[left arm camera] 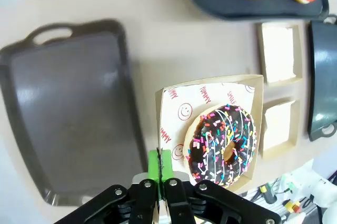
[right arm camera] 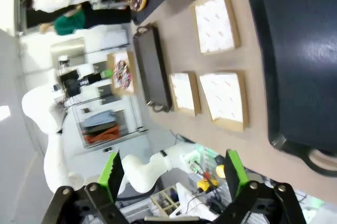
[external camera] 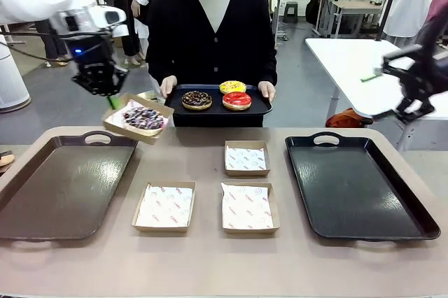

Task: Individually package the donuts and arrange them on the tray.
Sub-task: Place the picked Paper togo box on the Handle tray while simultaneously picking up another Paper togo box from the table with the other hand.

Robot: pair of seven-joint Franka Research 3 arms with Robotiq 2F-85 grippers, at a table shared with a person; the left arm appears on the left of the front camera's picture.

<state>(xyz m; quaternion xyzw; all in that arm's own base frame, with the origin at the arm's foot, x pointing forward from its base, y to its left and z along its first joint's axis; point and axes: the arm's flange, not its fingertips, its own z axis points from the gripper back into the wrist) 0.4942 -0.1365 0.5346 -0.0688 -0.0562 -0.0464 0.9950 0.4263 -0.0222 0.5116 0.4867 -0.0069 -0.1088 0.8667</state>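
Above the tabletop's far-left corner, the left claw [left arm camera: 159, 167] pinches the rim of a paper-lined box [left arm camera: 210, 90] carrying the sprinkled donut [left arm camera: 224, 145] (tilted slightly); levelling it before lowering onto the left tray [external camera: 63, 179] should stop sliding. The right claw [right arm camera: 172, 171] hangs spread.

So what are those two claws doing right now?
Left gripper: shut on the box holding the sprinkled donut.
Right gripper: open, empty.
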